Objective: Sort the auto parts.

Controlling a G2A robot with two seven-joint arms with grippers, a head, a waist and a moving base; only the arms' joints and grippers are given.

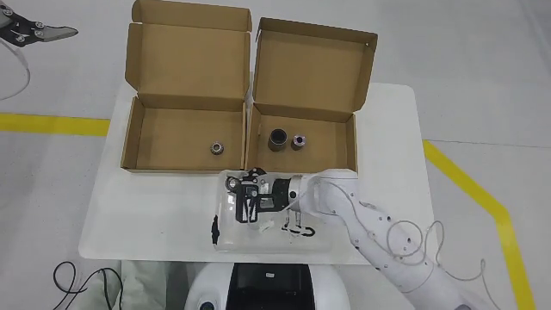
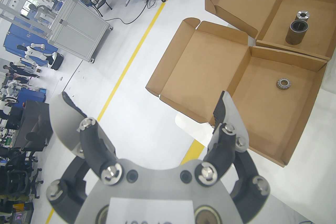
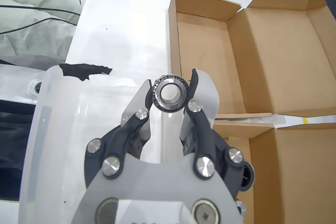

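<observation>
White table (image 1: 396, 138), two boxes: lone bearing (image 1: 217, 147) in the left box (image 1: 172, 133), sleeve (image 1: 277, 139) and small ring (image 1: 299, 140) in the right box (image 1: 331, 142). My right gripper (image 3: 172, 84) is clamped on a second bearing (image 3: 169, 105) above the clear bin (image 3: 52, 117), left gripper (image 2: 143, 104) wide open. Can't tell what's left in there.

Nothing legible. Label (image 2: 151, 209) at 6 o'clock on the wrist plate (image 2: 157, 183): digits cut off by the edge. Dark print (image 1: 300, 231) on bin (image 1: 258, 243): too small.
</observation>
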